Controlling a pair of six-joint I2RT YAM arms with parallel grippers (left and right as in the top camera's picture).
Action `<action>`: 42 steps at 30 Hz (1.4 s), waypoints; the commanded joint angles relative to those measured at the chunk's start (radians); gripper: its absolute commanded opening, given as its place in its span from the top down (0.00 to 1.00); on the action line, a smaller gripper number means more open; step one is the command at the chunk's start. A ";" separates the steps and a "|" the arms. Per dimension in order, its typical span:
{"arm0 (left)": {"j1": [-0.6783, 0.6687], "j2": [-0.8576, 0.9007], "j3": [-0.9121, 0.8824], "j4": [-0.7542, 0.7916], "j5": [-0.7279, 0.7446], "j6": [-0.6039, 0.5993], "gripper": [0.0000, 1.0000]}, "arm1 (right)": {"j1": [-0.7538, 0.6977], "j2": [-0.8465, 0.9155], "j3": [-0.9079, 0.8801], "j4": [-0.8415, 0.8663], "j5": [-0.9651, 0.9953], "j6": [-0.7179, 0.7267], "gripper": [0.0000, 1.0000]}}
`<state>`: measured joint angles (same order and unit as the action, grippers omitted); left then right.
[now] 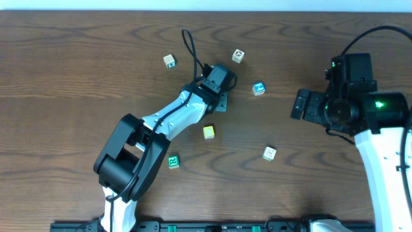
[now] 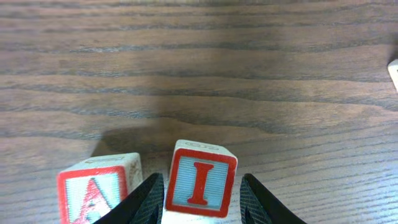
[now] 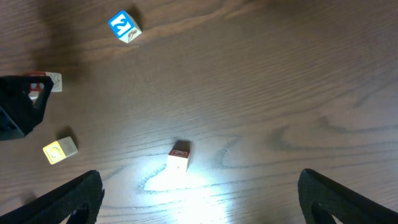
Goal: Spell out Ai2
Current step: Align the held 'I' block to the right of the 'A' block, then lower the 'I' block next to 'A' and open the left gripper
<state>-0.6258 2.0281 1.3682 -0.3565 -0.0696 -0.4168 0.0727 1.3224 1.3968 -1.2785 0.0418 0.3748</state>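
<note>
While the left hand (image 2: 200,186) hangs low over the dark wood-grain bench (image 2: 199,74), its two black fingers (image 2: 149,202) flank the red-framed wooden I cube (image 2: 201,183). The cube sits upright on the bench, a bold red letter on a pale blue face inside a red border. The grip looks released: a dark sliver shows between the cube and the finger on its right in the wrist view, and the other finger stands just beside the cube's left edge. On the far side of that finger sits the red-framed wooden A cube (image 2: 93,194). It is just beside the first cube, its red letter on the same pale blue ground and its face turned slightly off line with its neighbour's. From overhead the pair cannot be seen under the left arm, near the middle of the bench. The blue-framed wooden 2 cube (image 1: 259,88) rests alone to the right, clear of the left hand, its blue-and-white face skewed. The right hand (image 3: 199,183) hovers over the right side of the bench, fingers spread wide and gripping nothing. A yellow cube (image 1: 208,132) and a green-faced cube (image 1: 173,162) lie nearer the left arm's base.
</note>
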 commanded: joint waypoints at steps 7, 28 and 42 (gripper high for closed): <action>-0.003 -0.025 0.175 -0.158 -0.083 0.074 0.60 | 0.007 -0.009 -0.003 -0.002 0.014 0.006 0.01; 0.151 -0.040 0.093 -0.338 -0.118 -0.054 0.71 | 0.007 -0.009 -0.003 -0.034 0.014 0.006 0.01; 0.161 -0.039 -0.007 -0.179 0.045 -0.052 0.73 | 0.007 -0.009 -0.003 -0.035 0.015 0.006 0.01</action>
<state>-0.4660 2.0102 1.3651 -0.5457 -0.0689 -0.4610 0.0727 1.3224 1.3968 -1.3125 0.0425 0.3748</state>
